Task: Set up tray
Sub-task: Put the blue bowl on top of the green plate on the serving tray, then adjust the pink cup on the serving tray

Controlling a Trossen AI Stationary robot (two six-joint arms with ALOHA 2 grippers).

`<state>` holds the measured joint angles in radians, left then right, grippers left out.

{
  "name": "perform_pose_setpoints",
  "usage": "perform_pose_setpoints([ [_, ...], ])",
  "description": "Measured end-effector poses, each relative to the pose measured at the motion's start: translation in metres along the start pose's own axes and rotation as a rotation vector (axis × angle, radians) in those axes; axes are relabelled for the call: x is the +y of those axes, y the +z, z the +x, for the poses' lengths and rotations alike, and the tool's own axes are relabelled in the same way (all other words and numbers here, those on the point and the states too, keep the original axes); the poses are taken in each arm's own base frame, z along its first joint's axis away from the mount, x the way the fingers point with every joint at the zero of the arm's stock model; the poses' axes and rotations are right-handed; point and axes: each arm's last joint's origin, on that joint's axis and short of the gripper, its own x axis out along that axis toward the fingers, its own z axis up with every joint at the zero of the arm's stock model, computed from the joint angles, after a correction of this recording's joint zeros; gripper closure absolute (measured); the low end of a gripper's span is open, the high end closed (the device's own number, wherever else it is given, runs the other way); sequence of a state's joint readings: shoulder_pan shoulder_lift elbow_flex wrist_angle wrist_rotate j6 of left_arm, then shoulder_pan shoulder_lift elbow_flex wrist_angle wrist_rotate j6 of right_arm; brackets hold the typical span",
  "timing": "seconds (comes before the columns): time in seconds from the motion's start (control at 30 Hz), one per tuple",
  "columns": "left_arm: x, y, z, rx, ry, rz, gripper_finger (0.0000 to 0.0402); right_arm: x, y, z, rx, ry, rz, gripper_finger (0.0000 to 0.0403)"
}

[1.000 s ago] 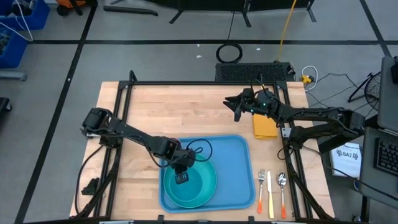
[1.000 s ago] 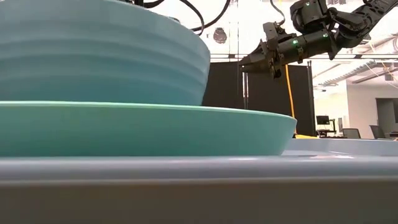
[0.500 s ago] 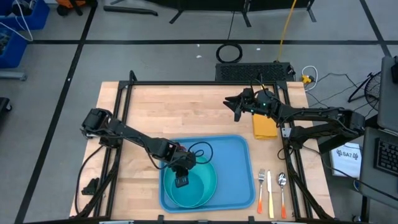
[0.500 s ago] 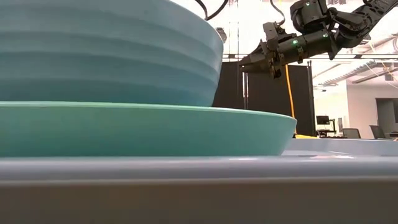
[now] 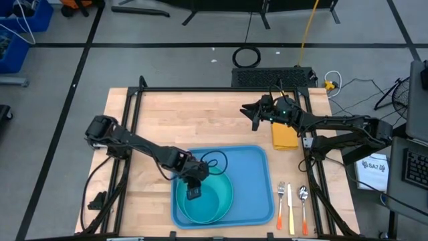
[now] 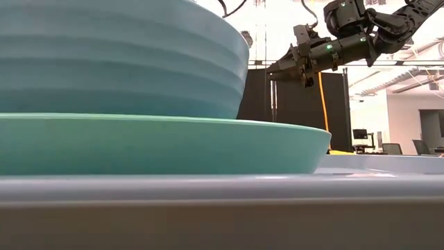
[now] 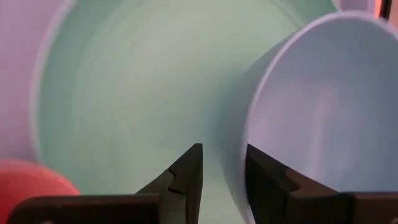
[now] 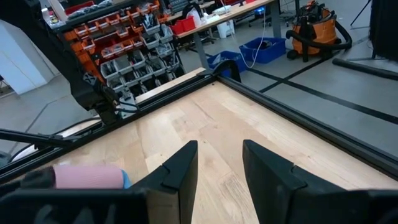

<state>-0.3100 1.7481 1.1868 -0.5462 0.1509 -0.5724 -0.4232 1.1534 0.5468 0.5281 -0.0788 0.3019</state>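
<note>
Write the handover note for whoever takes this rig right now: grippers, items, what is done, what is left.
Left gripper: over the tray, fingers straddling the wall of the pale blue bowl that sits on the turquoise plate; whether it is clamped is unclear.
Right gripper: open, empty, raised over the table's far side beside the yellow napkin.
Done: plate and bowl on the tray.
Left: napkin, plus fork, knife and spoon, all lying on the table right of the tray.

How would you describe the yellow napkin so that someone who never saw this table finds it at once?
Start at the blue tray on the near side of the wooden table, then look beyond its right far corner. The napkin lies there, under the right arm. It is the only flat yellow-orange thing; the fork, knife and spoon lie nearer.
</note>
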Motion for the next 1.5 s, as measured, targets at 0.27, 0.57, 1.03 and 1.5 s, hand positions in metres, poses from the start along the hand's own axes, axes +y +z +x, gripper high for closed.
perform_pose_setpoints([
  [0.27,-0.003,0.0,-0.04,-0.12,0.033,0.018,0.0293,0.0,0.001,0.0,-0.007,0.003,-0.001,0.0287],
  [0.57,0.006,-0.011,-0.05,-0.066,0.18,-0.02,0.0293,0.0,0.001,0.0,-0.012,0.005,-0.001,0.0287],
  [1.03,0.004,-0.047,-0.054,0.032,0.557,0.067,0.0293,0.0,0.001,0.0,-0.011,0.005,-0.001,0.0287],
  [1.5,-0.025,-0.074,-0.059,0.02,0.54,0.185,0.0293,0.0,0.001,0.0,-0.012,0.005,0.002,0.0287],
])
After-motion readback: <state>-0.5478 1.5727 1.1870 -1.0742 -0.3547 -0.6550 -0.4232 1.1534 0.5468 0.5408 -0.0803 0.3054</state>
